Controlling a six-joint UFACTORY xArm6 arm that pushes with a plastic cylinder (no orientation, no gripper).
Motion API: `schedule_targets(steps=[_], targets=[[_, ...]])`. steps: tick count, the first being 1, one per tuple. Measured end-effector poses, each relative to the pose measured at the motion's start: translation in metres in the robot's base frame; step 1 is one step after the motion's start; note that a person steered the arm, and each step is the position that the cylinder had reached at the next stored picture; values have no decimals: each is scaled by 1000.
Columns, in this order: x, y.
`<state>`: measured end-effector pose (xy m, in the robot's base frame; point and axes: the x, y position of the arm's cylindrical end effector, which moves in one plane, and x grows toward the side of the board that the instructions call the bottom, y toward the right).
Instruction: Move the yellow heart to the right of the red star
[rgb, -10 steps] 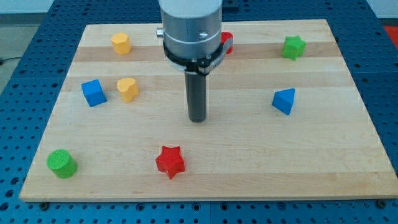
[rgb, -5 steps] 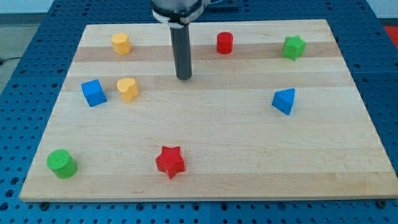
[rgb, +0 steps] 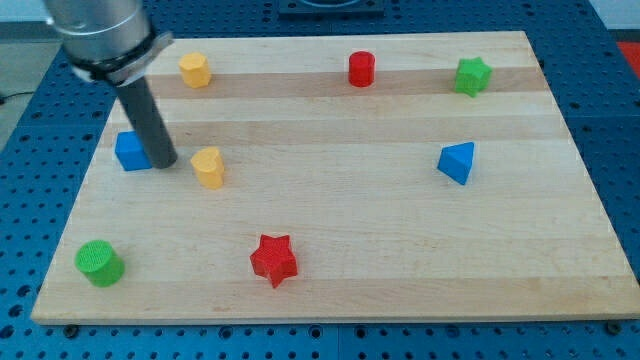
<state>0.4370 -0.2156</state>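
The yellow heart (rgb: 208, 166) lies left of the board's middle. The red star (rgb: 273, 260) lies near the view's bottom, below and to the right of the heart. My tip (rgb: 163, 163) rests on the board just left of the yellow heart, a small gap between them. It stands against the right side of the blue cube (rgb: 130, 151), which the rod partly hides.
A yellow block (rgb: 194, 69) sits at the top left, a red cylinder (rgb: 361, 69) at the top middle, a green star (rgb: 472, 76) at the top right. A blue triangular block (rgb: 457, 162) lies at the right. A green cylinder (rgb: 99, 263) sits at the bottom left.
My tip swept from the board's upper middle to the left, down between the blue cube and the yellow heart. The heart shifted slightly down and right; the cube shifted left.
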Motion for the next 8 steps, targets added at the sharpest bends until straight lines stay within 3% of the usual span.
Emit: schedule_targets(steps=[3, 4, 5, 7, 8], targets=[[12, 145], [-26, 158], [-3, 179], [25, 153], [45, 180]])
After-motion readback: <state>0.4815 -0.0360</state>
